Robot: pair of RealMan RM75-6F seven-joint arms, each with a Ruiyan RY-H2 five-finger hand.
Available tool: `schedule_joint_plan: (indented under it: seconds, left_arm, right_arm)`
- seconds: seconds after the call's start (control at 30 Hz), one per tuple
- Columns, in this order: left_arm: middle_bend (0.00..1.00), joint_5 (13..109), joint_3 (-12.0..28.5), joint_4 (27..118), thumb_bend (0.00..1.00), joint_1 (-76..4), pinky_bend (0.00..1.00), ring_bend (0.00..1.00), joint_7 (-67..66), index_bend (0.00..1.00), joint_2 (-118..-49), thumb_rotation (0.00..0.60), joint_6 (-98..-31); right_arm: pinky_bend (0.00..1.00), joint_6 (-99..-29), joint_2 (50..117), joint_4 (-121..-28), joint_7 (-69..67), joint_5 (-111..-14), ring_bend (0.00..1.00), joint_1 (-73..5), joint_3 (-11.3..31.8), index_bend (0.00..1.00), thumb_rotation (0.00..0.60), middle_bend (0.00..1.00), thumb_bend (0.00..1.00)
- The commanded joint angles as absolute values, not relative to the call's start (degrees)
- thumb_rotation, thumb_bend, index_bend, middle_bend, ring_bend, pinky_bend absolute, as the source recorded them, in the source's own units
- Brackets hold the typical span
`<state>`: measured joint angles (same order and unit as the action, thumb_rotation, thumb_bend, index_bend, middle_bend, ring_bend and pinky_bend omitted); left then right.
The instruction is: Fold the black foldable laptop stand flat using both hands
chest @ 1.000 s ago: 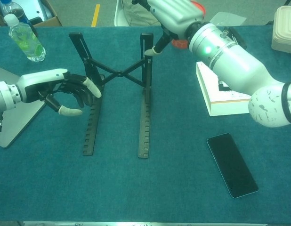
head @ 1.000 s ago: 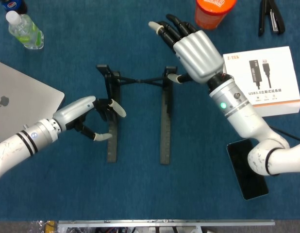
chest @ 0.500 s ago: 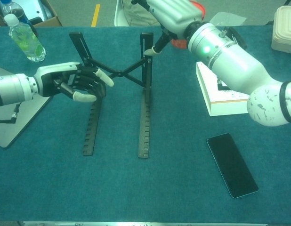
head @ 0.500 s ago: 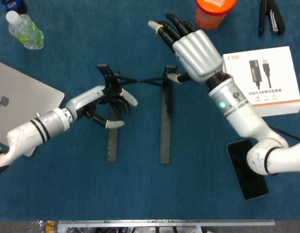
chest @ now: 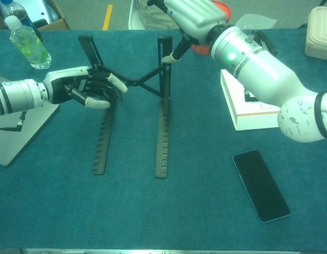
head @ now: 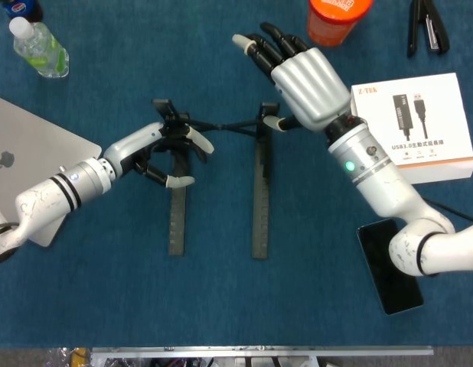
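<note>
Stand [head: 217,180] rests unfolded mid-table: your left hand [head: 166,153] has moved in and now curls, fingers apart, around its left rail without clearly clamping, while your right hand [head: 298,80] stays spread, thumb on the right upright, so folding can begin.

You have the laptop stand [head: 217,172] at the middle of the table [head: 221,306], the laptop [head: 26,164] to its left and the bottle [head: 39,47] behind that. To its right lies the box [head: 420,126], with the phone [head: 389,264] in front of it and the orange cup [head: 336,19] behind.
</note>
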<state>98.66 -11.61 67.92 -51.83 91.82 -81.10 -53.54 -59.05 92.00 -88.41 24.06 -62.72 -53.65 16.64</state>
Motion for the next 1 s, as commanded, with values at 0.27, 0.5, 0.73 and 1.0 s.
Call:
schedule_joint_plan:
  seconds: [0.27,0.5,0.73,1.0]
  left_arm:
    - [0.37,98.42,-12.06,67.59,0.24,-51.6,0.2,0.17,91.18,0.38,-80.75,0.6,-54.13]
    - [0.41,98.13,-13.02,66.23,0.24,-51.41,0.2,0.24,90.65,0.39,-80.53,0.6,-53.1]
    - [0.41,96.43,-11.6,64.48,0.24,-51.62,0.2,0.24,89.86,0.39,-81.6,0.6,-52.1]
    - [0.41,96.79,-11.35,65.58,0.24,-52.22,0.2,0.23,89.18,0.39,-81.44,0.6,-52.0]
  right_arm:
    - [0.21,-59.03,92.22,-88.68,24.49,-62.46,0.04,-53.78,16.56,0.0,0.6,0.14,0.08]
    - [0.21,-59.0,92.32,-88.84,24.68,-62.41,0.04,-53.92,16.58,0.0,0.6,0.14,0.08]
    - [0.21,-59.04,92.27,-88.84,24.92,-62.15,0.04,-53.89,16.54,0.0,0.6,0.14,0.08]
    - [0.21,-58.72,92.29,-88.69,25.2,-61.91,0.04,-54.0,16.32,0.0,0.6,0.14,0.08]
